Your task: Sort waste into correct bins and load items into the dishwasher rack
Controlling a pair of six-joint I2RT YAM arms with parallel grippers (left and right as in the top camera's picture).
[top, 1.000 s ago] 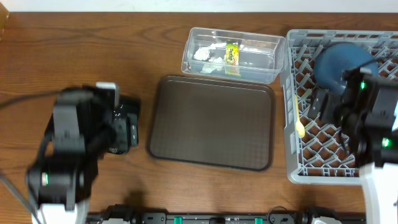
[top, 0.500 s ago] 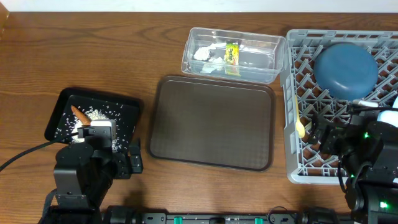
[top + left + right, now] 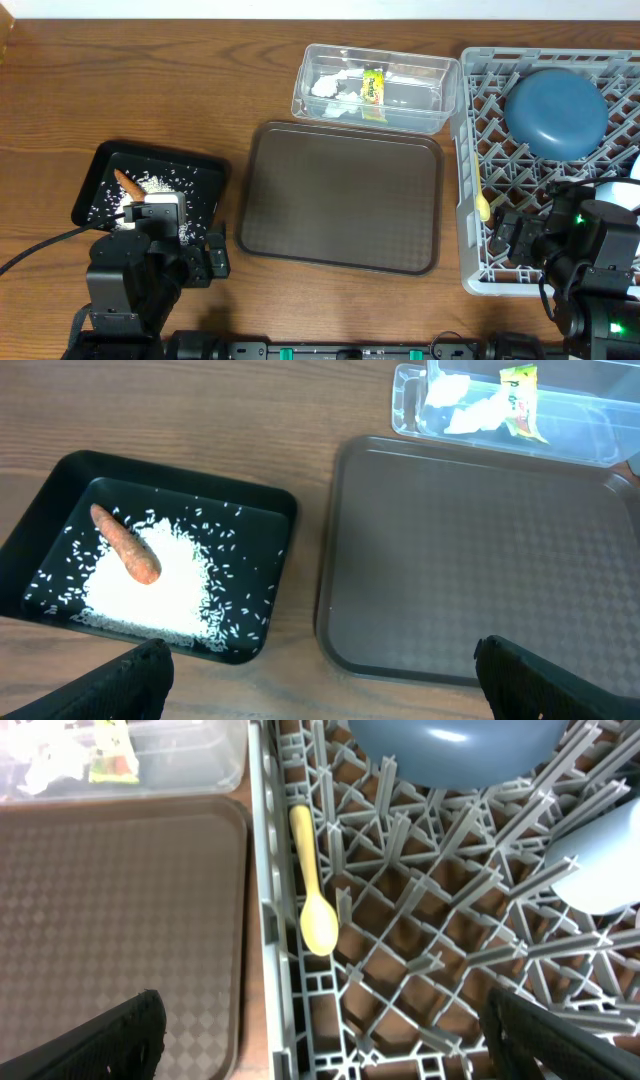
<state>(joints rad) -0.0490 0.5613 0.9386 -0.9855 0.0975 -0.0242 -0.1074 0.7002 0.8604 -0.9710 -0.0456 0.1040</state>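
Dark wooden table [image 3: 150,90] runs under everything. The left gripper [image 3: 322,675] hangs with its jaws spread wide and nothing between them. Ahead of it to the left sits the black tray [image 3: 288,510], holding the carrot piece [image 3: 127,545] on a heap of rice [image 3: 150,600]. Ahead to its right lies the brown serving tray [image 3: 470,560], and beyond that the clear tub [image 3: 405,395] with crumpled white paper [image 3: 445,390] and the yellow-green wrapper [image 3: 520,390] inside.

The right gripper [image 3: 320,1020] is likewise wide apart and holds nothing, poised over the dishwasher rack [image 3: 270,930]. Just ahead of it the cream spoon [image 3: 312,880] lies in the rack by the left wall, bowl end nearest the claw. Further ahead rests the dark blue plate [image 3: 450,745], and to the right the pale blue bowl [image 3: 605,860]
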